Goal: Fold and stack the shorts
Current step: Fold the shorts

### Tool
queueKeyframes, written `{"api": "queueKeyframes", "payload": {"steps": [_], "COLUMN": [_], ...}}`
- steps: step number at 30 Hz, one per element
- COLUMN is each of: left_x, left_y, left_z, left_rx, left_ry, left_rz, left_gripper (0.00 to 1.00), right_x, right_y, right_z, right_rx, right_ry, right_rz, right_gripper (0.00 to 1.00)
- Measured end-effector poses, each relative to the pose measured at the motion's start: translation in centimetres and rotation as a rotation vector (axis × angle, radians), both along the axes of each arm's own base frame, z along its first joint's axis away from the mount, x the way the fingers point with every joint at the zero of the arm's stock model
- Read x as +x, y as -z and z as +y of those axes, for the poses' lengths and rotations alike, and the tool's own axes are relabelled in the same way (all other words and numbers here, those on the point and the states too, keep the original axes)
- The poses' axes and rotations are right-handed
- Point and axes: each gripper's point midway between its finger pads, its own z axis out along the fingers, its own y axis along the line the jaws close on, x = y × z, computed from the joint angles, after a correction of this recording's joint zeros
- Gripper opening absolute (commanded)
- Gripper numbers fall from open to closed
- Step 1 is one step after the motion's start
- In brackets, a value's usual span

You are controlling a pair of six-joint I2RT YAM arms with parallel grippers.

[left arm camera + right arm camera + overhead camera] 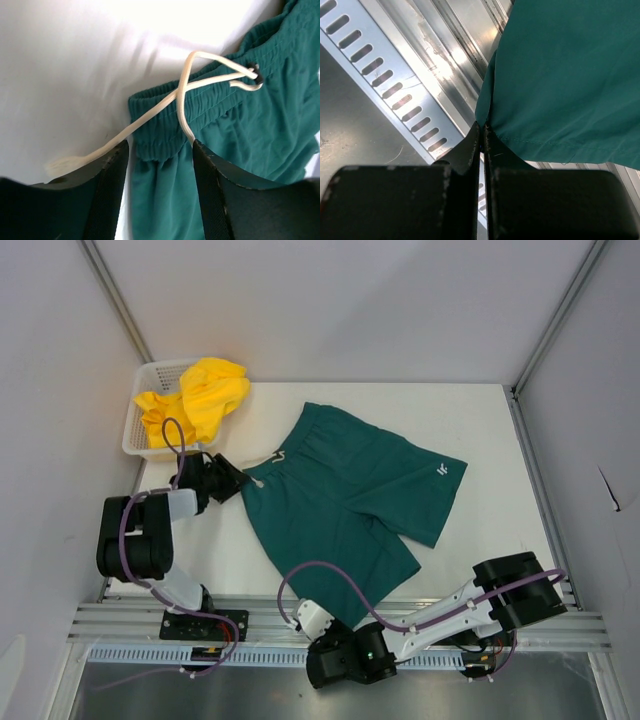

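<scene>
Looking down on a white table (pixel 480 405) with two arms bolted at its near edge.

Teal shorts (pixel 350 500): spread flat mid-table, waistband toward the far left, one leg reaching right, the other running to the near edge and hanging slightly over it.

Drawstring (pixel 182 97): white, its strands crossing over the waistband and trailing left onto the bare table; in the left wrist view one strand lies over the left finger and the other runs to the inner edge of the right finger.

Yellow shorts (pixel 205 395): bunched in the basket at the far left corner, part of them draped over its right rim.

Basket (pixel 135 425): white plastic mesh, just beyond the left arm.

Left claw (pixel 232 478): at the left corner of the waistband, its fingers (pixel 107 200) apart on either side of that corner, jaws moderately wide, gripping nothing.

Right claw (pixel 482 131): low at the near edge, over the metal rail (pixel 395 85), jaws pressed tight together right at the hem of the near leg; whether any cloth is pinched between them, I cannot tell.

Right arm (pixel 470 605): stretched leftward along the near edge.
</scene>
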Motion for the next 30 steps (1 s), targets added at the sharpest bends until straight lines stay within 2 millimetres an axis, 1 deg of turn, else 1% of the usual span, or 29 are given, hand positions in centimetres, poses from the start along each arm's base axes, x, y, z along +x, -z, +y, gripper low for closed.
{"api": "queueKeyframes", "payload": {"steps": [4, 9, 14, 17, 18, 19, 21, 25, 30], "left_x": [0.6, 0.7, 0.9, 1.0, 1.0, 1.0, 1.1, 1.4, 0.7], "left_y": [0.1, 0.3, 0.5, 0.6, 0.7, 0.7, 0.8, 0.6, 0.8], "left_z": [-0.3, -0.3, -0.3, -0.2, -0.2, -0.2, -0.3, -0.4, -0.1], "left_rx": [-0.027, -0.034, -0.035, -0.032, -0.033, -0.034, -0.037, -0.040, -0.015], "left_ry": [0.001, -0.005, -0.008, -0.012, -0.013, -0.014, -0.007, 0.002, 0.005], "left_rz": [-0.014, -0.006, -0.001, 0.004, 0.006, 0.010, 0.013, 0.019, 0.073], "left_gripper": [0.54, 0.43, 0.39, 0.28, 0.17, 0.11, 0.00, 0.00, 0.00], "right_x": [-0.2, -0.4, -0.6, -0.7, -0.8, -0.9, -1.0, -1.1, -2.1], "right_y": [0.0, -0.1, -0.1, -0.2, -0.2, -0.2, -0.3, -0.5, -1.4], "right_z": [0.1, 0.2, 0.2, 0.4, 0.5, 0.6, 0.6, 0.7, 0.7], "right_rx": [0.005, 0.010, 0.013, 0.021, 0.025, 0.028, 0.032, 0.036, 0.052], "right_ry": [-0.005, -0.010, -0.015, -0.019, -0.020, -0.021, -0.024, -0.034, -0.078], "right_rz": [0.002, 0.003, 0.004, 0.007, 0.008, 0.009, 0.009, 0.009, 0.007], "right_gripper": [0.00, 0.00, 0.00, 0.00, 0.00, 0.00, 0.00, 0.00, 0.00]}}
